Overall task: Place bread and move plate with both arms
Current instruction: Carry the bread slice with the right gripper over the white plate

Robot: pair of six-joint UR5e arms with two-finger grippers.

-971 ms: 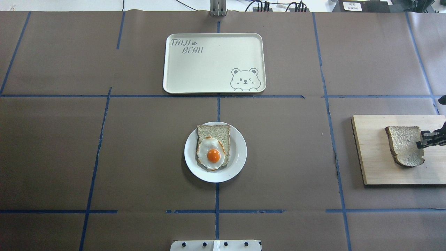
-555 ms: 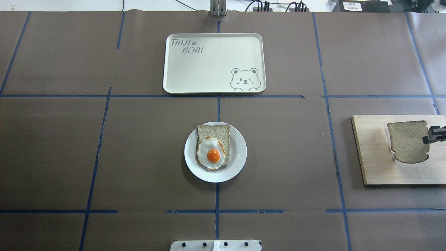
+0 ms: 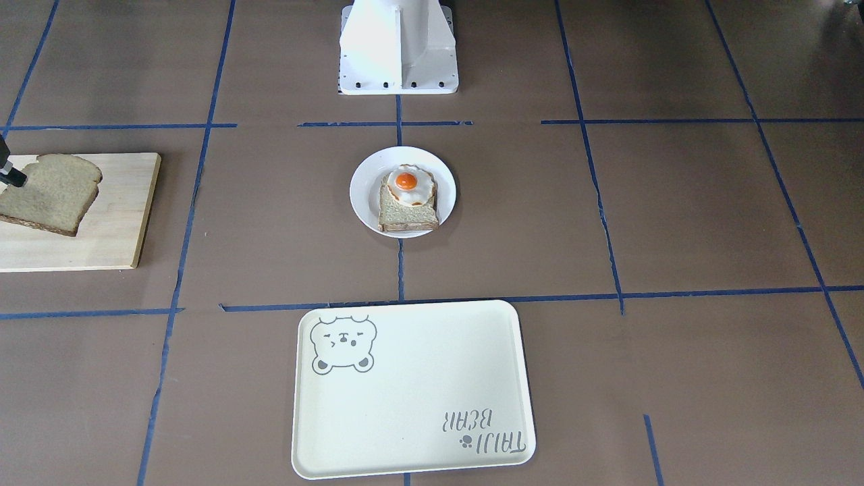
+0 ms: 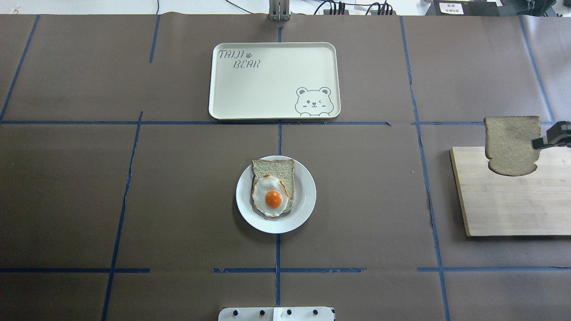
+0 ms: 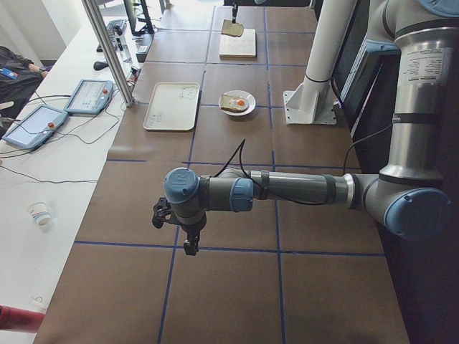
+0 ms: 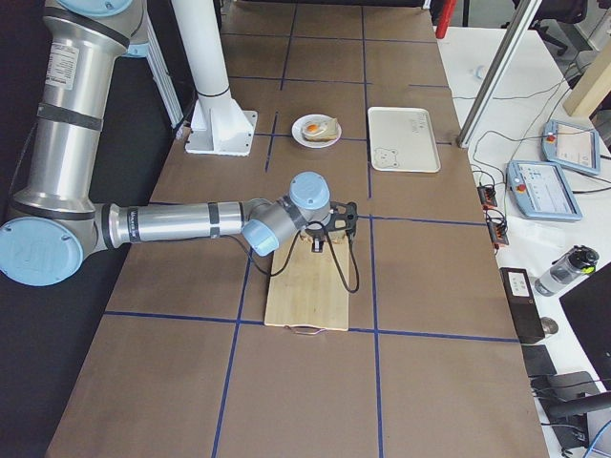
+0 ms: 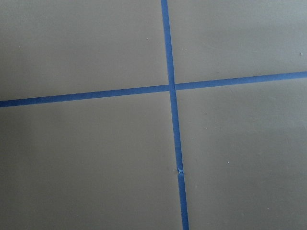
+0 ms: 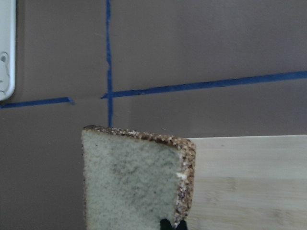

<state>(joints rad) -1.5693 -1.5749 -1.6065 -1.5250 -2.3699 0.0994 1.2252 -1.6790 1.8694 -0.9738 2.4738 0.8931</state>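
Tan, dark-crusted, dome-topped bread slice point(image 4: 511, 149), clamped by one edge in our right end effector point(image 4: 536, 143), seemingly shallowly, could tear loose mid-carry; whether our left end effector point(image 5: 188, 244) is apart or together we cannot tell.

Two bread slices point(image 4: 511, 145), one plate point(image 4: 308, 196), egg point(image 4: 270, 196), tray point(image 4: 267, 80), board point(image 4: 508, 209)

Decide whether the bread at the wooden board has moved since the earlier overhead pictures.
Yes. In the overhead view the bread has shifted upward: it now crosses the far edge of the wooden board.
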